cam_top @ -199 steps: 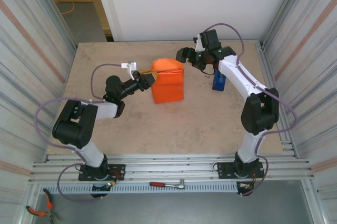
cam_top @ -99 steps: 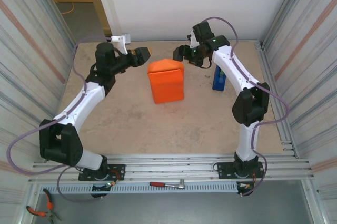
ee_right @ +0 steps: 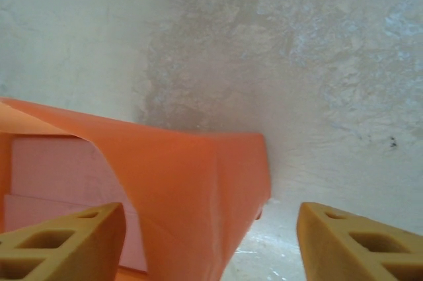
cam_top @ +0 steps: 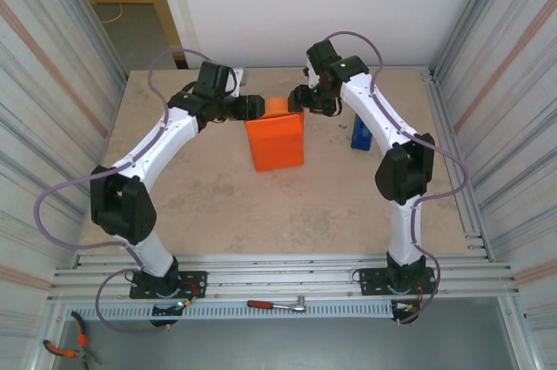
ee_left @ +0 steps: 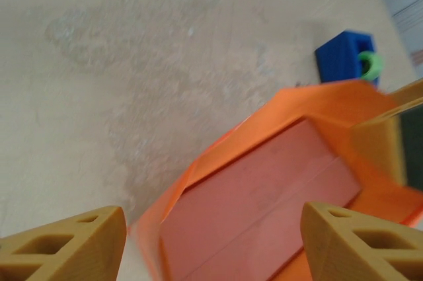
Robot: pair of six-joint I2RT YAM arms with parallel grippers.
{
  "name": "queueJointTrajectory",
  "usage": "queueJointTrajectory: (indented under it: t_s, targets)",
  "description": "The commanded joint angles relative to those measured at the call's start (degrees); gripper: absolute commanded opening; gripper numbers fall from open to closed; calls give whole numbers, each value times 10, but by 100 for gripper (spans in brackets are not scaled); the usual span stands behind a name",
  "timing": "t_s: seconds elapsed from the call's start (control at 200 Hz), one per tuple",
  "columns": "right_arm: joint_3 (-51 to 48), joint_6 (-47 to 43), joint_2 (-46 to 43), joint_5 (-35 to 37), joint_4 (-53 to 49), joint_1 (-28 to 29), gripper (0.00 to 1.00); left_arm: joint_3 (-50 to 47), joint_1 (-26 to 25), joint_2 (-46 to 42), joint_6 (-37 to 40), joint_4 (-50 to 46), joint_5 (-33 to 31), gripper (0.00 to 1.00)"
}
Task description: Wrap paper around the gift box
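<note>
The left gripper (cam_top: 255, 107) and right gripper (cam_top: 298, 98) have moved in on the far end of the orange paper (cam_top: 277, 144). Both are spread and grip nothing. Folding that open end over the pink gift box (ee_right: 46, 162) probably comes next.

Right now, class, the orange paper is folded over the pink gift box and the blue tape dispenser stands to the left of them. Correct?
No. The blue tape dispenser stands to their right, not their left; the top external view shows it. The orange paper is indeed folded over the pink gift box.

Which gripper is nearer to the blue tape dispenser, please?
Right. The right gripper is at the paper's far-right corner, left of the blue tape dispenser; the left gripper is farther, at its far-left corner.
</note>
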Motion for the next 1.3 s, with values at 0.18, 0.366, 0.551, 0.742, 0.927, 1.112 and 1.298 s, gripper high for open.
queueJointTrajectory:
  t_s: [0.18, 0.366, 0.551, 0.742, 0.927, 1.112, 1.298]
  targets:
    - [8, -8, -4, 3, -26, -3, 9, 20, -2, 16, 19, -28, 6, 21]
    - [-44, 1, -68, 2, -4, -4, 0, 27, -31, 0, 23, -14, 11, 3]
    - [-133, 22, -147, -4, 38, -4, 0, 9, -50, -21, 19, 4, 12, 3]
    - [-258, 50, -223, 0, 93, -4, 0, -26, -51, -32, 12, 31, 12, 3]
    - [-322, 71, -246, -10, 129, -17, 19, -43, -50, -31, 0, 61, 19, 28]
    - [-315, 78, -268, -26, 132, -41, 51, -65, -38, -70, -3, 126, 10, 67]
    - [-342, 94, -334, -33, 158, -60, 81, -176, -16, -168, -19, 263, -7, 87]
